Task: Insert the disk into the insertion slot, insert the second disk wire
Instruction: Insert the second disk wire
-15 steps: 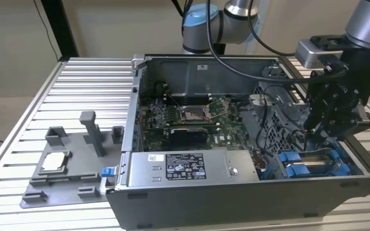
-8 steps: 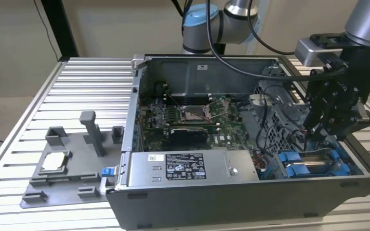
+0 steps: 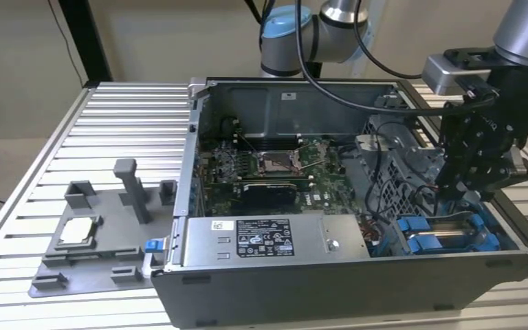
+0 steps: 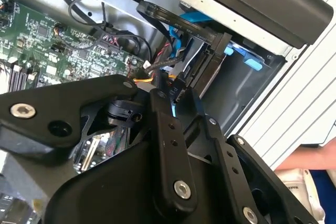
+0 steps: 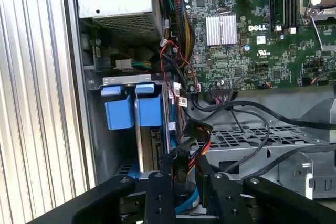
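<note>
The disk [image 3: 447,235] sits in the insertion slot [image 3: 401,165] at the exterior view's right front corner of the open case, its blue carrier tabs [image 5: 131,111] facing up. In the first wrist view my gripper [image 5: 185,176] reaches down just behind those tabs. Its black fingers [image 5: 167,177] are closed on a black wire connector [image 5: 184,167] with red and yellow leads. In the second wrist view the gripper [image 4: 176,90] holds that connector against the rear edge of the disk [image 4: 210,51]. In the exterior view the gripper [image 3: 449,198] hangs over the cage.
A silver power supply box [image 3: 273,237] lies along the case front. The green motherboard [image 3: 264,165] is behind it. Loose black cables [image 5: 252,111] loop over the perforated cage. A grey fixture tray [image 3: 90,234] stands on the slatted table at the exterior view's left.
</note>
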Robot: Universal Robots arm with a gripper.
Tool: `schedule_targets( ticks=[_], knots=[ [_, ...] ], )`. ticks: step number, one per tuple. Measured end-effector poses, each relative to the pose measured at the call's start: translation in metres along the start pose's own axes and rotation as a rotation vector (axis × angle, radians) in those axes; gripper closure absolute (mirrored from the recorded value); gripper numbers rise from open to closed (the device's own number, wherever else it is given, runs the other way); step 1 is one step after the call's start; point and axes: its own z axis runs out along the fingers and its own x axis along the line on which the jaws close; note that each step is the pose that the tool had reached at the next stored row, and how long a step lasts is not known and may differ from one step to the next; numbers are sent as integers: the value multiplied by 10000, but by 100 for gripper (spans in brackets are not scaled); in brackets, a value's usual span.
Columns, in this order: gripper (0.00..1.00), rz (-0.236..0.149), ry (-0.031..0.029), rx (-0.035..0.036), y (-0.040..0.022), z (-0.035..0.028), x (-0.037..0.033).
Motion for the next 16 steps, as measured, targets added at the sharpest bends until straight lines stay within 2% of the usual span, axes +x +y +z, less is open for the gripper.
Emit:
schedule_targets(
  ticks=[5, 6, 16],
  knots=[
    [0, -1, 22, 0, -2, 5, 0],
    [100, -1, 23, 0, -2, 5, 0],
    [100, -1, 21, -1, -2, 6, 0]
  ],
)
